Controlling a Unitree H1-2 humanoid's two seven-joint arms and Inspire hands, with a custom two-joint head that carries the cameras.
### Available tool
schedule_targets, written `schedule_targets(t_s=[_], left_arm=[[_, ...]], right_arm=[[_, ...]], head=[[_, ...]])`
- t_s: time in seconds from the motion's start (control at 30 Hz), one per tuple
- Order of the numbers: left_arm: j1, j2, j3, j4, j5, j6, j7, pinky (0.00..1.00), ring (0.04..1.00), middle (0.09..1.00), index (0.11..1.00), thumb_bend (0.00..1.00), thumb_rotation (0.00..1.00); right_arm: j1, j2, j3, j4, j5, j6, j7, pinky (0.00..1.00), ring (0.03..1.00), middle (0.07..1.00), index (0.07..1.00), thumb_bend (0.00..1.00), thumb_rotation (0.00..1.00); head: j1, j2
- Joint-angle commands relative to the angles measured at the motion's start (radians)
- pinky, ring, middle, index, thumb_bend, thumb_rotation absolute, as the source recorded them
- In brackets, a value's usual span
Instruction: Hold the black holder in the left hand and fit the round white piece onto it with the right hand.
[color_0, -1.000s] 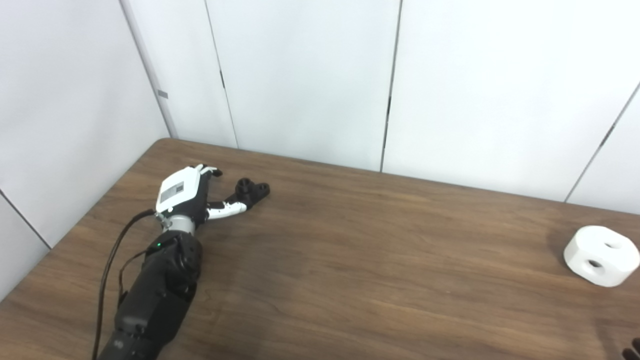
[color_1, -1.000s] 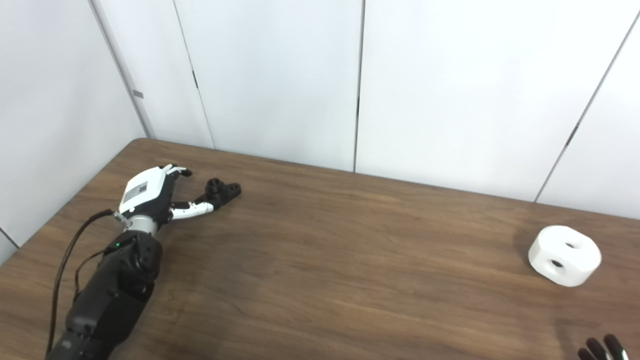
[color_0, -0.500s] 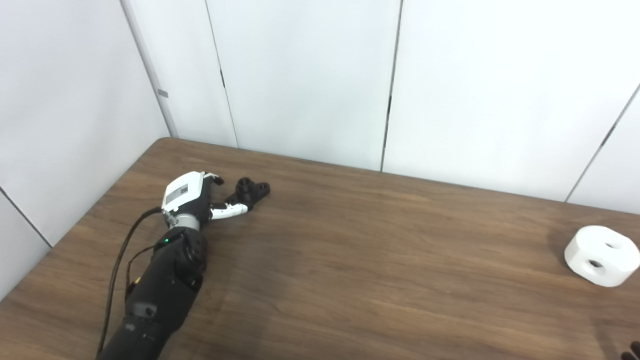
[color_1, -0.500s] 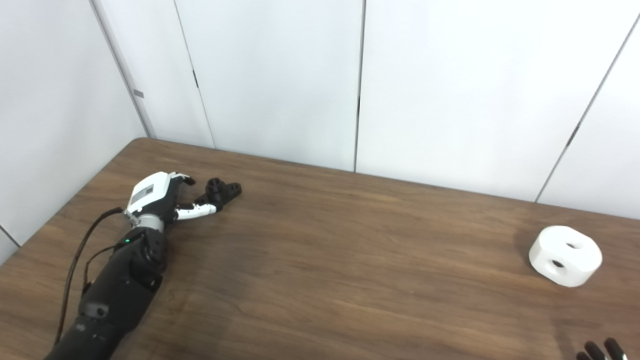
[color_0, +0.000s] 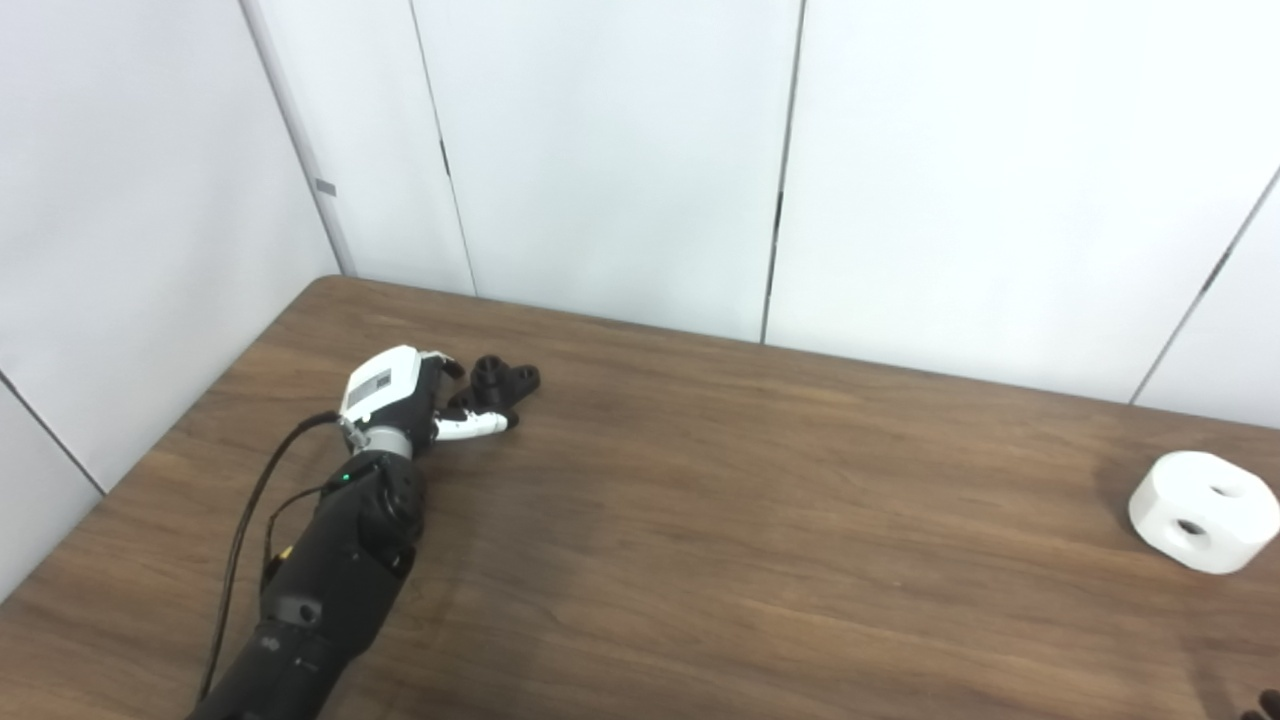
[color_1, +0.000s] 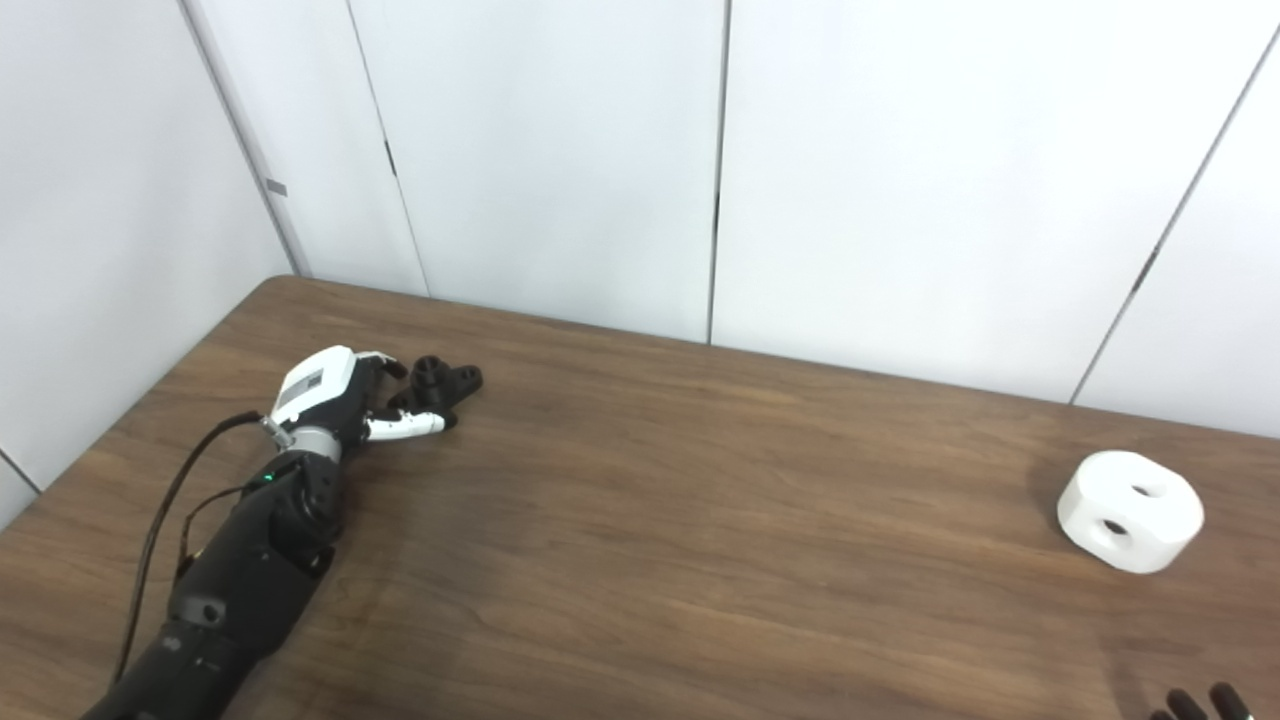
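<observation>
Since one second ago the left hand (color_0: 405, 392) has slid forward along the table (color_0: 700, 520) and now reaches the holder (color_0: 497, 380). Its thumb lies just below the holder and the fingers (color_0: 447, 367) come beside it from the left, so the hand seems to bracket the part from two sides. I judge this prepares a grasp, because the holder must be lifted before anything can be fitted. The fingers are apart and not yet closed; the holder rests on the wood. Far at the right the white piece (color_1: 1130, 511) sits alone, well apart from the holder. Only the fingertips (color_1: 1190, 705) of the right hand show at the bottom edge; its state I cannot tell.
</observation>
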Motion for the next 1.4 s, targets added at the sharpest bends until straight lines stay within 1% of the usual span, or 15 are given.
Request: schedule_targets(t_s=[0.0, 0.13, 0.2, 0.33, 0.43, 0.67, 0.87, 1.17, 1.37], left_arm=[[-0.05, 0.03, 0.0, -0.009, 0.0, 0.005, 0.011, 1.0, 0.965, 0.91, 0.745, 0.88, 0.46], [-0.049, 0.031, -0.003, -0.013, -0.009, 0.005, 0.009, 1.0, 0.97, 0.909, 0.737, 0.87, 0.45], [-0.051, 0.031, -0.005, -0.005, -0.014, 0.002, 0.015, 1.0, 0.971, 0.906, 0.728, 0.87, 0.43], [-0.053, 0.034, -0.014, 0.009, -0.016, -0.005, 0.019, 1.0, 0.968, 0.903, 0.72, 0.87, 0.41], [-0.053, 0.037, -0.022, 0.016, -0.017, -0.009, 0.02, 1.0, 0.966, 0.898, 0.712, 0.86, 0.4], [-0.051, 0.038, -0.024, 0.01, -0.027, 0.0, 0.012, 1.0, 0.962, 0.88, 0.687, 0.85, 0.39], [-0.043, 0.041, -0.019, 0.011, -0.043, -0.016, 0.019, 1.0, 0.947, 0.869, 0.677, 0.85, 0.36], [-0.037, 0.046, -0.026, 0.003, -0.053, -0.005, 0.013, 1.0, 0.942, 0.866, 0.669, 0.84, 0.33], [-0.036, 0.048, -0.028, -0.007, -0.058, -0.001, 0.003, 1.0, 0.939, 0.863, 0.63, 0.84, 0.3]], right_arm=[[0.043, -0.011, 0.001, -0.012, -0.007, 0.045, -0.007, 0.97, 0.933, 0.946, 0.988, 0.49, 1.0], [0.044, -0.011, 0.0, -0.013, -0.01, 0.049, -0.009, 0.96, 0.931, 0.943, 0.987, 0.5, 1.0], [0.045, -0.011, 0.0, -0.014, -0.011, 0.051, -0.011, 0.95, 0.93, 0.943, 0.986, 0.5, 1.0], [0.048, -0.009, 0.002, -0.023, -0.02, 0.06, -0.02, 0.94, 0.922, 0.939, 0.983, 0.5, 1.0], [0.048, -0.008, 0.003, -0.027, -0.019, 0.064, -0.023, 0.94, 0.924, 0.937, 0.981, 0.53, 1.0], [0.049, -0.011, 0.001, -0.023, -0.015, 0.057, -0.02, 0.93, 0.924, 0.938, 0.978, 0.5, 1.0], [0.053, -0.009, 0.002, -0.039, -0.017, 0.071, -0.025, 0.93, 0.925, 0.939, 0.977, 0.52, 1.0], [0.054, -0.012, 0.002, -0.035, -0.012, 0.065, -0.022, 0.93, 0.929, 0.943, 0.979, 0.53, 1.0], [0.056, -0.012, 0.002, -0.041, -0.014, 0.068, -0.023, 0.92, 0.923, 0.939, 0.978, 0.52, 1.0]], head=[[0.002, 0.001], [-0.001, 0.002], [-0.003, 0.003], [-0.007, 0.004], [-0.008, 0.004], [-0.007, 0.005], [-0.008, 0.008], [-0.011, 0.011], [-0.014, 0.015]])
